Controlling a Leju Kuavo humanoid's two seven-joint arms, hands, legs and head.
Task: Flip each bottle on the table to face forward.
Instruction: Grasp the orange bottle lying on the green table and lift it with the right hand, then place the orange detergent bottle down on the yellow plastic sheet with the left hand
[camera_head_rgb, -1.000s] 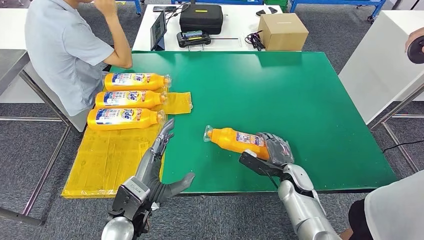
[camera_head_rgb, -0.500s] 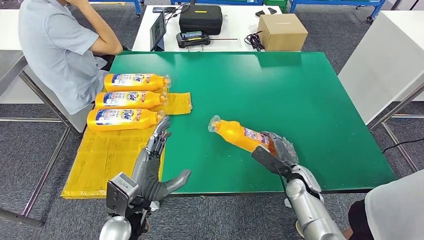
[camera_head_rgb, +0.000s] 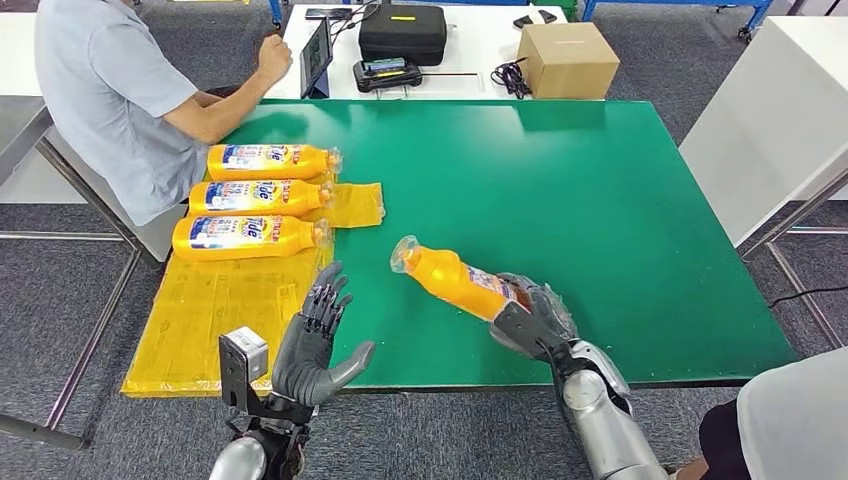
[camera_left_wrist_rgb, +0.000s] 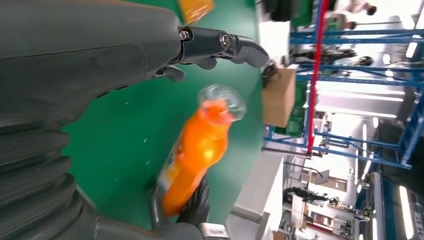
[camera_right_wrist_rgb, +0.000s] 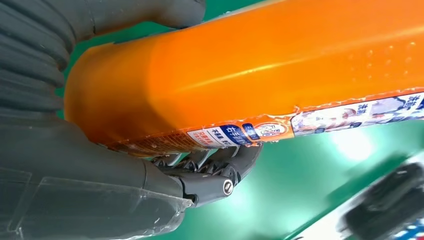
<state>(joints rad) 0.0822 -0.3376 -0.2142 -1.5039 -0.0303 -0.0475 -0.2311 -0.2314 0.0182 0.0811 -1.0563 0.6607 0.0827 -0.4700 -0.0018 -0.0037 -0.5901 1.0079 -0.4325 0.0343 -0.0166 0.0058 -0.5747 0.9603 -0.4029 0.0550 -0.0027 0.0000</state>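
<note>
— What's the right hand (camera_head_rgb: 530, 318) got?

— An orange bottle (camera_head_rgb: 455, 281). The fingers are wrapped round its base end, near the front edge of the green surface (camera_head_rgb: 600, 190), a bit right of the middle. The bottle slants up off the surface, with its clear cap pointing toward the far left corner. In the right wrist view the fingers (camera_right_wrist_rgb: 215, 170) curl under the body just below the label strip, and the thumb sits on the other side.

— And the left hand (camera_head_rgb: 312, 345)?

— Holding nothing. It's at the front edge, toward the left corner, palm turned toward the bottle, fingers spread and pointing level toward the far side, thumb sticking out to the side. From the left wrist view the bottle's cap end faces that hand, well apart from it.

— The other bottles?

— Three more bottles (camera_head_rgb: 250, 193) lie side by side by the left edge, labels up, caps pointing to the right. The two nearer ones rest on a yellow plastic sheet (camera_head_rgb: 220, 310) that hangs over that side of the surface.

— Anyone near?

— A person in a grey shirt (camera_head_rgb: 110, 95) sits at the far left corner, one forearm along the far edge.
</note>
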